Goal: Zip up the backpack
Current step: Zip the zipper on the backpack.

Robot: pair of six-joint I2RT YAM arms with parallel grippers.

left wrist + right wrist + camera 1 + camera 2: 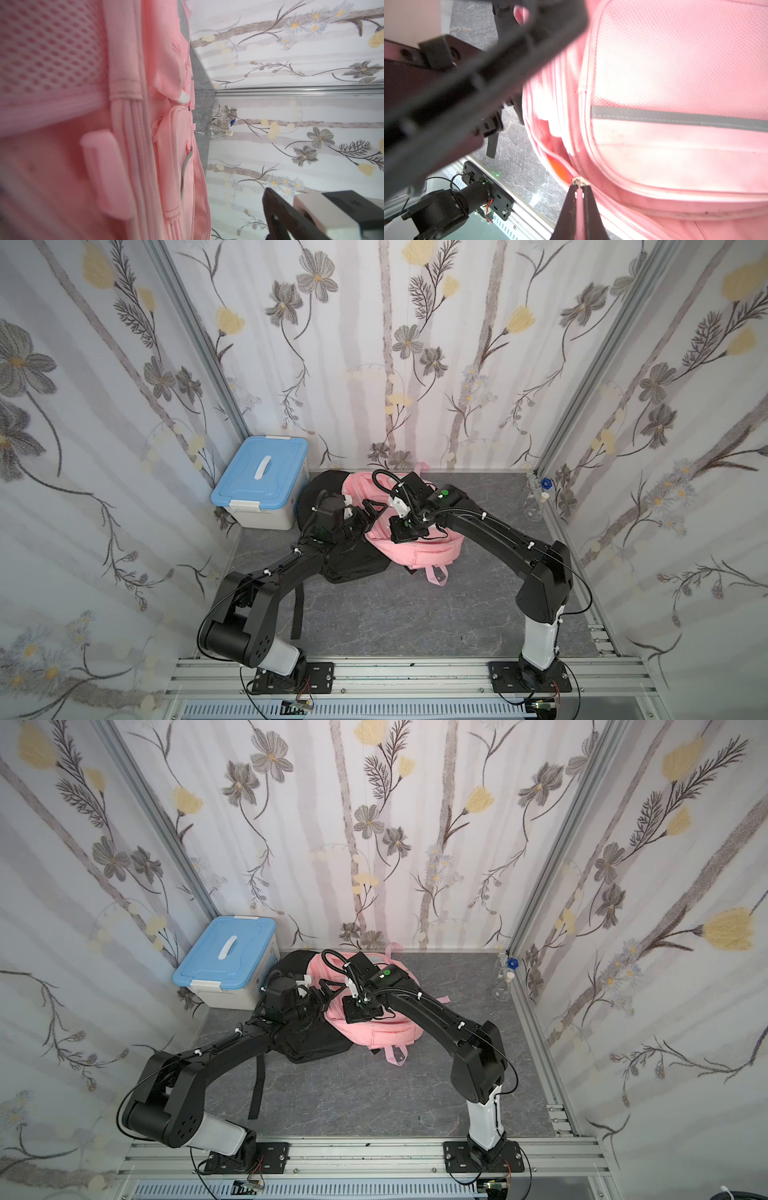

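Note:
The pink backpack lies on the grey floor, partly over a black backpack; it also shows in the other top view. In the right wrist view my right gripper is shut on the pink zipper pull, and the zipper ahead of it gapes, showing orange lining. In both top views my left gripper hovers open at the backpack's left edge, holding nothing. The left wrist view shows the pack's mesh back and zip seams close up, with one dark finger off to the side.
A black backpack with a long strap lies under my left arm. A box with a blue lid stands at the back left corner. Glass flasks stand by the right wall. Patterned walls close in three sides.

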